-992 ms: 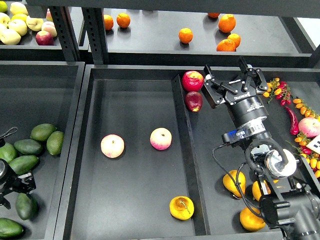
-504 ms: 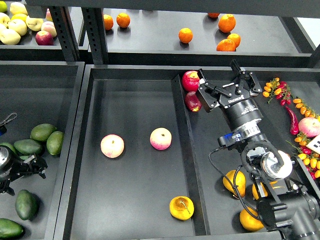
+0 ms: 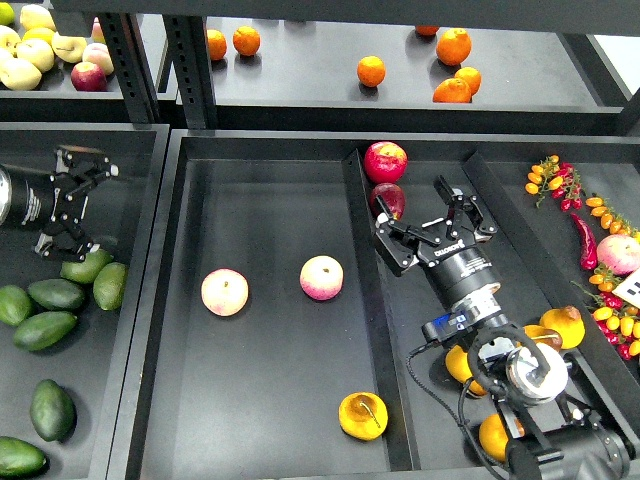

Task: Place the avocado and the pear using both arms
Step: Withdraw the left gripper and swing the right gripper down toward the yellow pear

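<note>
The left gripper (image 3: pixel 80 200) hangs with fingers spread and empty near the table's left edge; the avocado (image 3: pixel 51 409) lies well below it, toward the front-left corner. The right gripper (image 3: pixel 432 226), also spread, hovers far from the pear (image 3: pixel 363 415) at the front edge.
</note>
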Available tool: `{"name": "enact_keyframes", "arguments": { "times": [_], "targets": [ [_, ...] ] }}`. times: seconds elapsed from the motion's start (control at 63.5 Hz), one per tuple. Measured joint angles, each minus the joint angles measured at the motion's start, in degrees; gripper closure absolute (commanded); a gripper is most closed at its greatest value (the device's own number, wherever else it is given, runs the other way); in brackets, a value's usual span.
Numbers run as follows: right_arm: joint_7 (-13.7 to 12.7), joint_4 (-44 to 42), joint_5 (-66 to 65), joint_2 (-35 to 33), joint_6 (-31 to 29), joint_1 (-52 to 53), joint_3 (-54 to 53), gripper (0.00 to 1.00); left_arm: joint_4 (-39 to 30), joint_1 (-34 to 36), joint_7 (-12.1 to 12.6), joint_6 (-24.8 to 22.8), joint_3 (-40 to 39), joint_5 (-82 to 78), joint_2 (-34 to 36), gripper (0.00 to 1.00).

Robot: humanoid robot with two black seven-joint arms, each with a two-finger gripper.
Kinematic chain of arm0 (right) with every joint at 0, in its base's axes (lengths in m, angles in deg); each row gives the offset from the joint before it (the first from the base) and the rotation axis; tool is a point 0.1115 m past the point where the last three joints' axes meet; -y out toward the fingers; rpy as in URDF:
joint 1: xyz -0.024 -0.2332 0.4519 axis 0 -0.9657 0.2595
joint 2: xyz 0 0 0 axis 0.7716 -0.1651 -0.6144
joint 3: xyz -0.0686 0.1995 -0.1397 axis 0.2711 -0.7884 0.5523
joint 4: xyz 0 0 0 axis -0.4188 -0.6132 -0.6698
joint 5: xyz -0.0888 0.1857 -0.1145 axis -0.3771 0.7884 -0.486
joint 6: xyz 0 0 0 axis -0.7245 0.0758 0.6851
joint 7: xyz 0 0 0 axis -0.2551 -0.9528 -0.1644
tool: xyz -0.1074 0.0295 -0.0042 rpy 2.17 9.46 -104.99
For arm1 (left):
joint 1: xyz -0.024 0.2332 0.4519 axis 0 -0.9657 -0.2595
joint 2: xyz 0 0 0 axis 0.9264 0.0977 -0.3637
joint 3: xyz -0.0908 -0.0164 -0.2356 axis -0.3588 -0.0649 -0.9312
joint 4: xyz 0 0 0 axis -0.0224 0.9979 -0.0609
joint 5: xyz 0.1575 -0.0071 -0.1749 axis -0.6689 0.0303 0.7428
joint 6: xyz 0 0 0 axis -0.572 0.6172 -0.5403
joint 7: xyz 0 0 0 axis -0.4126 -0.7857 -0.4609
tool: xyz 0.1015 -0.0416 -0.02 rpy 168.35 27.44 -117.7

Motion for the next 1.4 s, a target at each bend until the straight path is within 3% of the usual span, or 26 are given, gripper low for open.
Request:
{"name": "enact_keyframes", "arguments": {
  "times": [0.236,0.252,0.41,0.536,0.835,1.024,1.402],
  "targets": [
    [-2.43,0.01,0.06,-6.62,-0.35,-0.64,4.25,0.0,-0.47,-17.78,-0.01,0.0,-24.78,0.14,-8.38,0.01],
    [-2.66,0.01,0.06,-8.79,-0.56,-0.72,5.59,0.0,-0.62,-21.75,-0.01,0.01,-29.89,0.14,-11.08,0.01],
    [-4.07,0.07,0.12,-14.47,-1.08,-0.85,7.61,0.0,-1.24,-31.25,-0.02,0.03,-40.79,0.14,-18.51,0.01],
    [-7.84,0.08,0.15,-18.39,-1.69,-0.98,9.1,0.0,-2.52,-37.0,-0.01,0.03,-47.58,0.14,-24.02,0.01],
    [-15.94,-0.02,0.14,-27.88,-1.88,0.81,16.67,0.0,-6.29,-43.72,-0.01,0.02,-55.7,0.07,-35.57,0.01],
    [-16.5,-0.05,0.05,-34.17,-2.1,4.01,22.87,0.0,-9.19,-47.11,0.0,0.01,-57.91,-0.37,-42.78,0.01],
    [-16.51,-0.22,-3.84,-36.07,-2.83,12.0,32.93,0.0,-9.02,-47.88,-0.01,0.0,-59.29,-0.58,-43.41,0.01]
  ]
}}
